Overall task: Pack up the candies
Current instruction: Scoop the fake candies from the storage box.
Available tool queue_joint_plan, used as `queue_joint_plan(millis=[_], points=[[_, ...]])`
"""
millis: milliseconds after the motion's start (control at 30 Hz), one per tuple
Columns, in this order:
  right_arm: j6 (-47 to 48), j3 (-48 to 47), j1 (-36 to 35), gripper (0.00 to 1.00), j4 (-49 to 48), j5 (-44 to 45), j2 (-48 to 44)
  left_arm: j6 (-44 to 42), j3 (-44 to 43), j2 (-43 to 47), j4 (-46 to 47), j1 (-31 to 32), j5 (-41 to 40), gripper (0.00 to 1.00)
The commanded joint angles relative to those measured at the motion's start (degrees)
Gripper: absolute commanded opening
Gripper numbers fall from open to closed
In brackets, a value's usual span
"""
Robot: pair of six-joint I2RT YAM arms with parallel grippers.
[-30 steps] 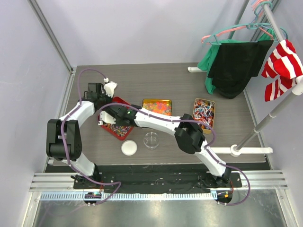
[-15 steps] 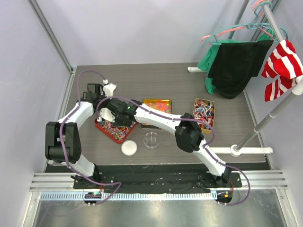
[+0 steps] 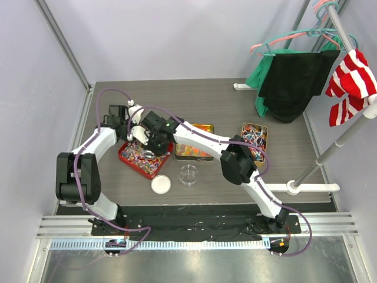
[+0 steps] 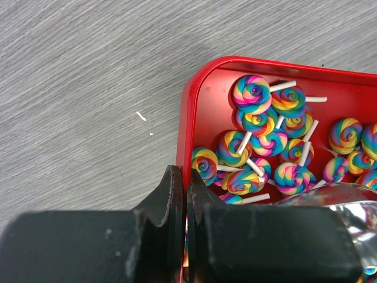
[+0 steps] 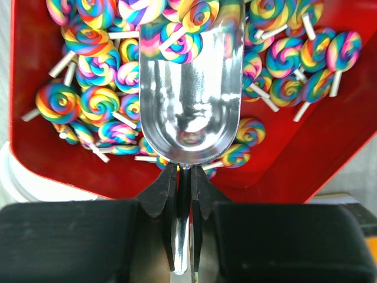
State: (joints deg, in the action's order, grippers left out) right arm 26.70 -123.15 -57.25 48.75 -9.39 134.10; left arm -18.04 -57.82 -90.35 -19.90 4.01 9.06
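Right gripper (image 5: 184, 175) pinches a metal scoop (image 5: 189, 112) by its handle, bowl pointing straight ahead into the candies (image 5: 97, 101) in a red tray (image 5: 283, 165), whose rim the left gripper (image 4: 184, 180) clamps

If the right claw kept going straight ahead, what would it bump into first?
Probably the rainbow swirl lollipops in the red tray; the right gripper's shiny metal scoop points right into them.
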Motion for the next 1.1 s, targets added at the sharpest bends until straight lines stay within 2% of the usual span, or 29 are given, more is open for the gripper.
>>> queue_joint_plan(millis=[0,100,367,500,667,800,933,1033,1067], points=[[-4.7,-2.1,0.4,0.01,-7.0,-16.8,-2.3,6.8,-2.1,3.5,9.7,1.9,5.2,0.00],[-5.3,-1.4,-0.8,0.01,-9.4,-11.4,-1.6,7.6,-2.5,3.2,9.1,2.1,6.6,0.00],[0.1,0.5,-8.0,0.01,-16.9,7.6,-0.6,9.1,-3.2,2.9,8.7,2.0,5.4,0.00],[6.0,4.0,-12.3,0.01,-23.5,22.8,0.0,10.0,-3.1,2.7,8.6,2.1,3.7,0.00],[10.5,5.0,-14.6,0.01,-27.5,25.5,0.3,10.0,-2.5,2.5,8.7,2.1,3.8,0.00],[17.6,11.2,-16.1,0.01,-34.8,30.9,-0.9,9.8,-2.7,1.8,8.6,2.1,4.1,0.00],[19.5,14.8,-16.5,0.01,-39.0,31.5,-1.1,9.8,-3.0,1.4,8.5,2.1,5.1,0.00],[18.8,14.0,-16.7,0.01,-40.2,32.0,-0.3,10.0,-3.3,1.1,8.0,2.1,5.2,0.00],[17.2,12.9,-16.5,0.01,-39.3,29.7,-0.2,10.0,-3.3,1.0,7.9,2.1,5.4,0.00]])
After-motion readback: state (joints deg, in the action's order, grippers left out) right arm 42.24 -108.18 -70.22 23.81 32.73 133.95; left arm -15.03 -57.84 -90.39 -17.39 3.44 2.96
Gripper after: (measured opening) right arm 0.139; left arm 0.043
